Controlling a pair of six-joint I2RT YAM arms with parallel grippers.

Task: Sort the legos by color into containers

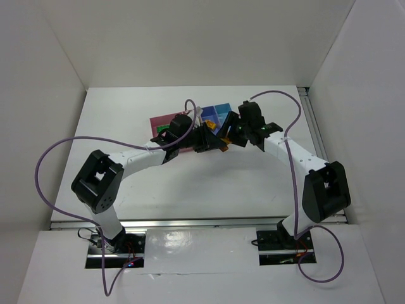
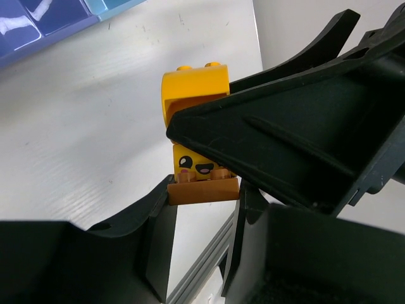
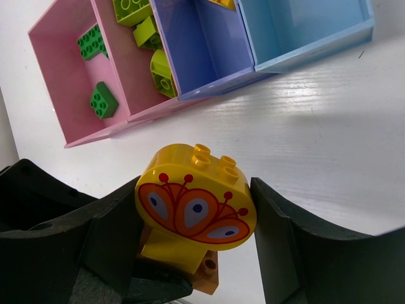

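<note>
The stacked legos hang between both grippers above the table, in front of the bins. My right gripper [image 3: 197, 206] is shut on a yellow rounded brick [image 3: 190, 190] with an orange printed pattern. My left gripper [image 2: 204, 197] is shut on the brown-orange piece [image 2: 204, 190] under it, which also shows in the right wrist view [image 3: 207, 273]. A yellow face brick [image 2: 193, 164] sits between them. The wide pink bin [image 3: 57, 76] holds dark green legos [image 3: 102, 100]. The narrow pink bin [image 3: 123, 69] holds lime-green legos [image 3: 161, 73]. The violet-blue bin [image 3: 196, 50] and light blue bin [image 3: 304, 31] stand beside them.
In the top view the row of bins [image 1: 166, 121] lies at mid table just behind the meeting grippers [image 1: 215, 136]. White walls enclose the table on three sides. Purple cables loop over both arms.
</note>
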